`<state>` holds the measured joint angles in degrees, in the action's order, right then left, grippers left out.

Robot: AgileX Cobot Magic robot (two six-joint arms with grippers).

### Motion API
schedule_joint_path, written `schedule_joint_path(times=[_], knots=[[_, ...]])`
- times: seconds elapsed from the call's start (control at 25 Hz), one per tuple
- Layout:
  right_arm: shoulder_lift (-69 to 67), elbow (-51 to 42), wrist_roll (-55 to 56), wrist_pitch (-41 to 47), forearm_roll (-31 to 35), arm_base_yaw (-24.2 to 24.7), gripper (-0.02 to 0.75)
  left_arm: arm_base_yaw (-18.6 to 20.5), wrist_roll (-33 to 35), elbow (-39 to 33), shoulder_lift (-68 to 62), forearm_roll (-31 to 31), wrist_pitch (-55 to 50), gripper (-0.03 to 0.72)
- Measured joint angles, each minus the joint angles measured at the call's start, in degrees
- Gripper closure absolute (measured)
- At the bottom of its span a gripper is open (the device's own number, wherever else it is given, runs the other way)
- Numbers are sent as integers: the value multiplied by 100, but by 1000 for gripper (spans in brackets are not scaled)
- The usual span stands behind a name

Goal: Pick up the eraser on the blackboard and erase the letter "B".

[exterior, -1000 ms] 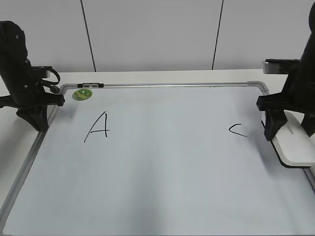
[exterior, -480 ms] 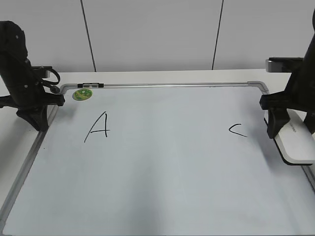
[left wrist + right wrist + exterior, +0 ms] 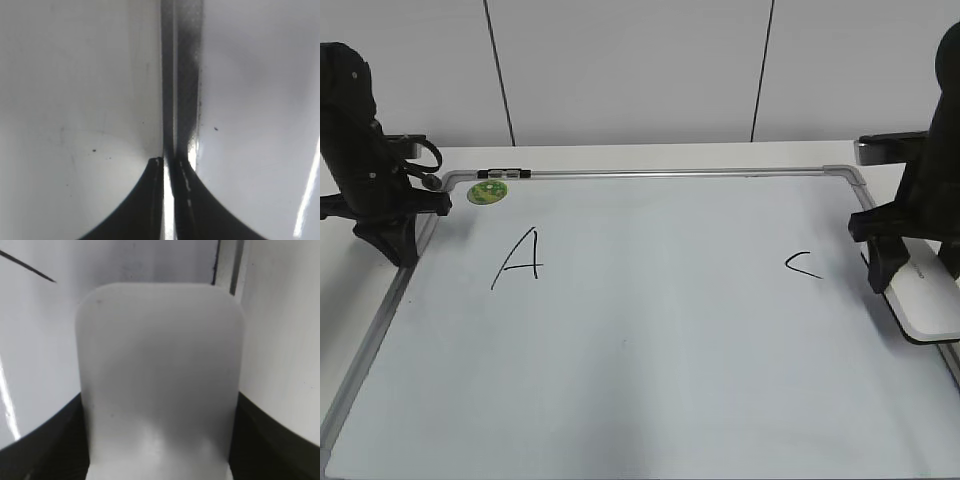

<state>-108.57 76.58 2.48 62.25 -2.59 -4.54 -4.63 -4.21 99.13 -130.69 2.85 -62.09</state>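
The blackboard (image 3: 650, 340) lies flat, a white board in a grey frame. It bears a black "A" (image 3: 518, 258) and a black "C" (image 3: 802, 265); no letter "B" shows, and the space between them is bare. My right gripper (image 3: 915, 278) is shut on the white eraser (image 3: 932, 300) at the board's right edge, right of the "C". In the right wrist view the eraser (image 3: 160, 370) fills the space between the jaws (image 3: 160, 440). My left gripper (image 3: 395, 245) is shut and empty over the board's left frame (image 3: 175, 75), its tips (image 3: 168, 162) together.
A small round green magnet (image 3: 487, 191) sits at the board's far left corner, above the "A". The board's far frame rail (image 3: 670, 173) runs along the back. A white wall with dark seams stands behind the table.
My right gripper has moved right and slightly down with the eraser, away from the "C" toward the board's right edge. The left arm has not moved.
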Motion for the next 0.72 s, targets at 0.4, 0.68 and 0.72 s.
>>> schedule_joint_path(times=[0.4,0.68,0.72], knots=[[-590,386,-4,-13,-14,11,219,0,0,0,0,0,0,666],[-794,544,-4,44,7,145,219,0,0,0,0,0,0,664],[-794,545,-4,44,23,144,219,0,0,0,0,0,0,664]])
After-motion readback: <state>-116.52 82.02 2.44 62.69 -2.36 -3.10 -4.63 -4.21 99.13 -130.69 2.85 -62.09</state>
